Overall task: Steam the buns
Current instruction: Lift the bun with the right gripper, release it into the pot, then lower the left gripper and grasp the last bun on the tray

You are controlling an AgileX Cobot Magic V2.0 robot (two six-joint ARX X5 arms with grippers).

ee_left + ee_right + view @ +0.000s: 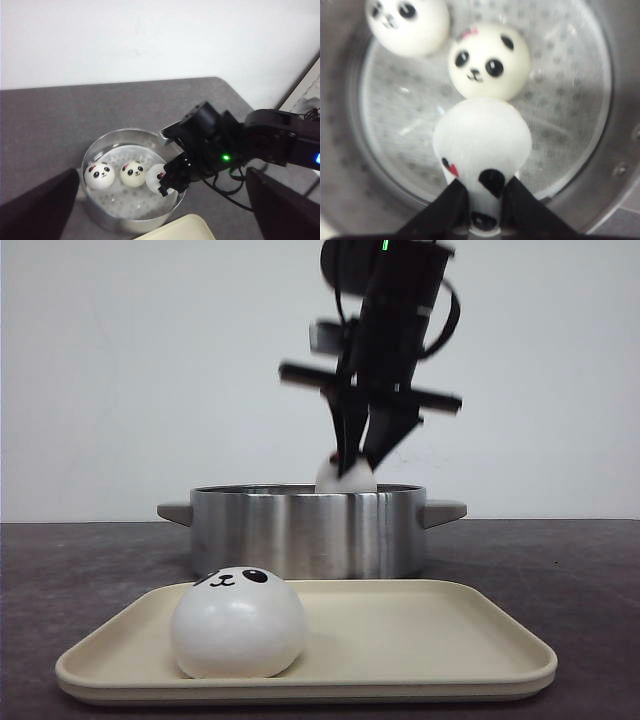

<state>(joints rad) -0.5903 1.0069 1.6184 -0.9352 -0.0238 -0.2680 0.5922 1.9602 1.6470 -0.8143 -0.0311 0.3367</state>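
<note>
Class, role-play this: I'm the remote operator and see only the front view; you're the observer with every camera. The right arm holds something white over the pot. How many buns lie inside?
Observer: Two buns lie side by side on the floor of the pot, faces up.
Operator: Is the held thing really a bun?
Observer: Yes. The right wrist view shows panda markings on the held bun, pinched between the jaws of the right gripper.
Operator: What is underneath it?
Observer: A perforated steamer plate, with bare room next to the two buns.
</note>
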